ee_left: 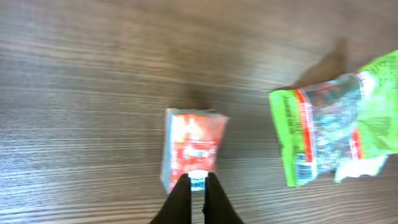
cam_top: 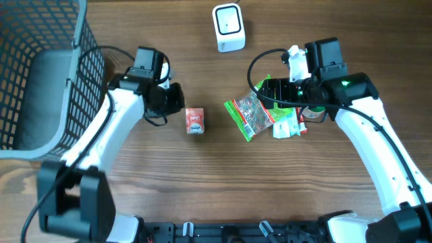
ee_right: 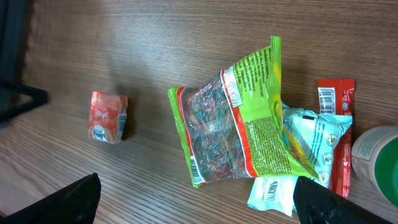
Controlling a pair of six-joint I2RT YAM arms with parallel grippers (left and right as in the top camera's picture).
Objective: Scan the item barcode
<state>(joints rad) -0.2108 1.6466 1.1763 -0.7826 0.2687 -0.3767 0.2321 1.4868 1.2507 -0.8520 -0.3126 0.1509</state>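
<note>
still short of the small red packet (ee_left: 189,146), your left gripper (ee_left: 196,182) is holding nothing; the packet lies on the counter (cam_top: 202,189). next, probably: lift it and face its barcode to the scanner (cam_top: 228,27). right gripper (ee_right: 196,180) gapes wide over the green bag (ee_right: 230,124). the packet's barcode isn't visible, and the left wrist view is blurred.

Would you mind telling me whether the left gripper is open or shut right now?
Shut: in the left wrist view the left gripper has its fingertips close together, above and clear of the small red packet.
</note>
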